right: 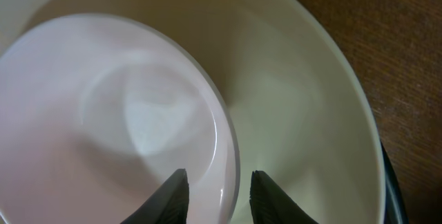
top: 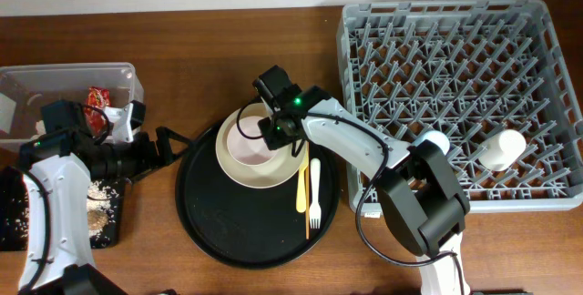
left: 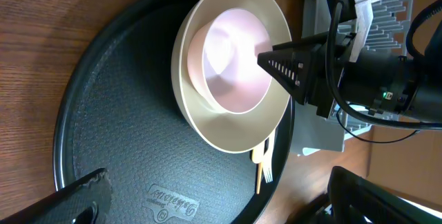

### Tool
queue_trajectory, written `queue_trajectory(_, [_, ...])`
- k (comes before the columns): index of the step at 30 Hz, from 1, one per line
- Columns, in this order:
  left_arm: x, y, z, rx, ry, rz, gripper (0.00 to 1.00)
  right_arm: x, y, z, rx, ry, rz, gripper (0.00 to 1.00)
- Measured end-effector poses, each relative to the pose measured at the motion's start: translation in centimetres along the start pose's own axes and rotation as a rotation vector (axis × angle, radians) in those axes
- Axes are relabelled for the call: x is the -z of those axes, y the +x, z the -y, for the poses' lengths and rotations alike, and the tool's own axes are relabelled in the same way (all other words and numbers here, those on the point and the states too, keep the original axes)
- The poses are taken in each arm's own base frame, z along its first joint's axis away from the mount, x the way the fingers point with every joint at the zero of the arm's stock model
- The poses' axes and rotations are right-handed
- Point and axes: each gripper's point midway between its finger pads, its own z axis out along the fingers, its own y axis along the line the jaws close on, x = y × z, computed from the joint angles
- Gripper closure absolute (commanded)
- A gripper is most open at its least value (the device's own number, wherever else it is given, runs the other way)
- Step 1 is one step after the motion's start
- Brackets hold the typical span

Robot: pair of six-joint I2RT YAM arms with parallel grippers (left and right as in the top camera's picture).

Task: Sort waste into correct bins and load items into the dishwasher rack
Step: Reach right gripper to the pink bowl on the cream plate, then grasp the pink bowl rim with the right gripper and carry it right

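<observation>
The brown wooden table (top: 191,49) carries a large round black tray (top: 228,231) at its middle, a grey dishwasher rack (top: 455,49) at the far right and two bins at the left edge. On the round tray sits the large cream plate (top: 273,178), and the pink bowl (top: 246,140) stands inside it, shifted towards one side. The bowl looks bare inside in both wrist views. Just beside the plate, still on the round tray, the thin yellow utensil (top: 301,186) and the white plastic fork (top: 314,202) lie side by side, the fork's tines pointing to the near edge.

The right gripper (right: 217,189) is low over the bowl with its jaws part-way apart. One finger (right: 176,195) is inside the bowl and the other is outside it, above the plate, so the bowl's rim runs between them. A gap shows on both sides, and it grips nothing.

The left gripper (top: 173,143) hovers at the round tray's left edge, jaws spread wide and empty.

The clear plastic tub (top: 127,75) holds the small red wrapper (top: 97,99). The shallow black rectangular tray (top: 109,233) holds scattered white rice grains (top: 98,193). A small cream cup (top: 503,149) sits in the rack near its right side.
</observation>
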Motion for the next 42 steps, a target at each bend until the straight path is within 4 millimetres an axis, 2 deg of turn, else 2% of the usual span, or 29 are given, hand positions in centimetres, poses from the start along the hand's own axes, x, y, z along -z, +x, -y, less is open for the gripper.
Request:
queue_trajectory(27, [0.0, 0.0, 0.0, 0.0, 0.0, 0.0, 0.0, -0.1, 0.4, 0.0, -0.027, 0.003, -0.017, 0.66])
queue_trajectory(33, [0.0, 0.0, 0.0, 0.0, 0.0, 0.0, 0.01, -1.6, 1.0, 0.3, -0.029, 0.01, -0.042, 0.66])
queue_trajectory(42, [0.0, 0.0, 0.0, 0.0, 0.0, 0.0, 0.01, -1.7, 0.4, 0.0, -0.027, -0.001, -0.019, 0.66])
